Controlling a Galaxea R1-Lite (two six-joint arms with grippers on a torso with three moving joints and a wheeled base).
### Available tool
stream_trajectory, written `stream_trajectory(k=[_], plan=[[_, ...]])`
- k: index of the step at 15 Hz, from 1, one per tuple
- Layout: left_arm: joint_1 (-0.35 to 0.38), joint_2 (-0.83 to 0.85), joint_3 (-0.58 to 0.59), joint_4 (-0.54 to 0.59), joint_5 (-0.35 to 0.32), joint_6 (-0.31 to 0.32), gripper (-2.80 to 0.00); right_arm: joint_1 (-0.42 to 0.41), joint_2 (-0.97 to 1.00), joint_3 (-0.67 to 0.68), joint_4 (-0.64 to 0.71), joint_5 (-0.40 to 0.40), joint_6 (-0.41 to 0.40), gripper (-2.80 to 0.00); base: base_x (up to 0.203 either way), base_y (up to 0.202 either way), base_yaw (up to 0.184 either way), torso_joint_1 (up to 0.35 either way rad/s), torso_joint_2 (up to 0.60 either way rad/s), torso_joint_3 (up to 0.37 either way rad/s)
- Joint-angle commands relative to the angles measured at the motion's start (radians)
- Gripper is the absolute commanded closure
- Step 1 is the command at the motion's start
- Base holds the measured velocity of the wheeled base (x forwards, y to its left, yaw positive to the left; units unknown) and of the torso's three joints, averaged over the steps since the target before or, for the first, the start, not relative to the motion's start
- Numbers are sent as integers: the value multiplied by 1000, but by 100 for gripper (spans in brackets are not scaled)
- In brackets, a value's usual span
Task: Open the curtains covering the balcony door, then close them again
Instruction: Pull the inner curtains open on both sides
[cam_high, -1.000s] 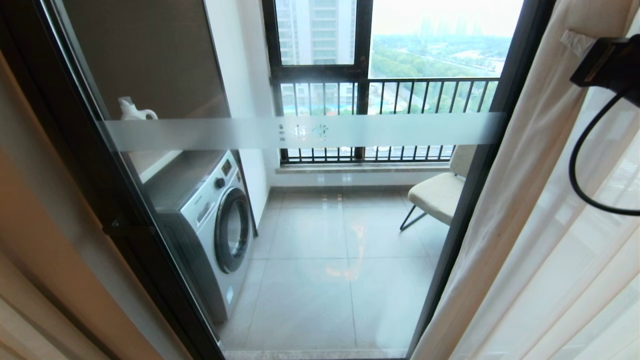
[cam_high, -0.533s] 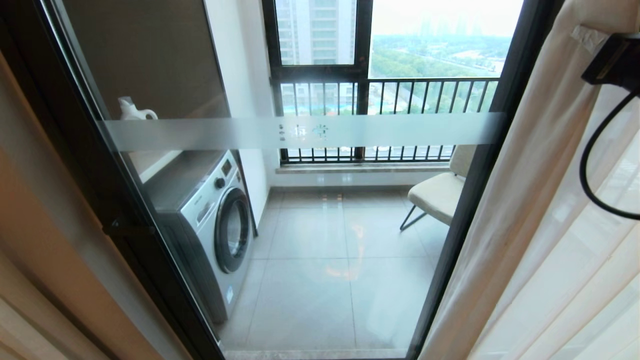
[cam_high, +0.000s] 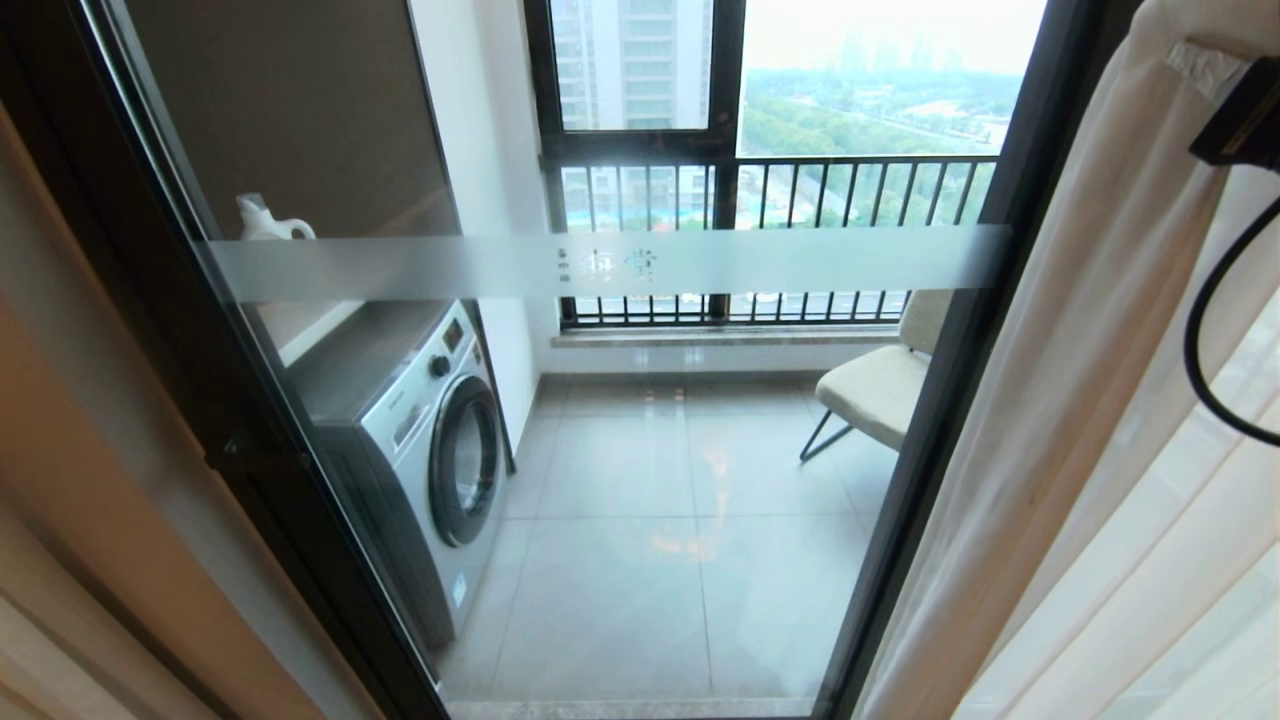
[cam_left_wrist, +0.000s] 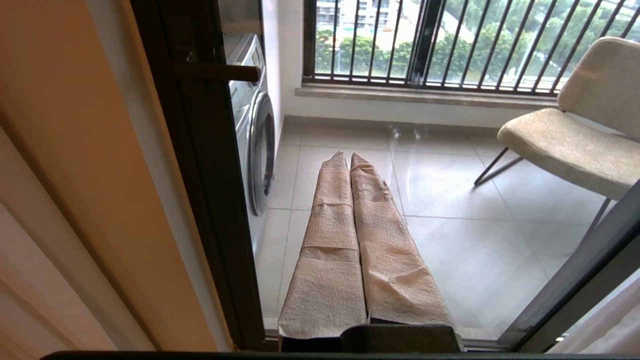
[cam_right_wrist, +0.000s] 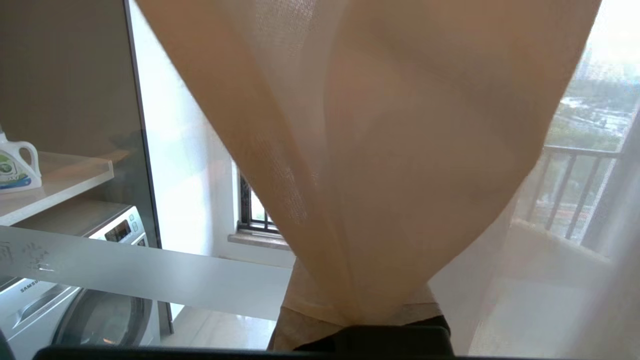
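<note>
**Right gripper holds the sheer curtain at the right side of the glass door**

The balcony door (cam_high: 620, 400) fills the middle of the head view, its glass uncovered, with a frosted band (cam_high: 600, 265) across it. Through the glass a washing machine (cam_high: 430, 440) stands on the left of the tiled balcony and a beige chair (cam_high: 880, 385) stands on the right, near the barred railing (cam_high: 800, 190).

The curtains (cam_high: 1080, 450) hang gathered at the right of the door frame, in pale folds from top to bottom. The right gripper (cam_right_wrist: 360, 320) is high at the right edge of the head view, with a black cable looping below it. In the right wrist view its fingers are pressed together on a bunch of the sheer fabric, which spreads out from the pinch.

The left gripper (cam_left_wrist: 350, 160) is low before the door. Its two wrapped fingers (cam_left_wrist: 330, 235) lie closed against each other and hold nothing.
</note>
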Motion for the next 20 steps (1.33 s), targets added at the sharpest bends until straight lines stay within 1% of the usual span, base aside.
stream_trajectory(k=[1, 7, 10, 20], plan=[[0, -1, 0, 0, 0, -1, 0, -1, -6, 1, -3, 1, 0, 0, 0, 0, 0, 0, 0, 0], [0, -1, -1, 0, 0, -1, 0, -4, -8, 9, -3, 0, -1, 0, 0, 0, 0, 0, 0, 0], [0, -1, 0, 0, 0, -1, 0, -4, -15, 15, -3, -14, 0, 0, 0, 0, 0, 0, 0, 0], [0, -1, -1, 0, 0, -2, 0, -4, -12, 19, -2, -14, 2, 0, 0, 0, 0, 0, 0, 0]])
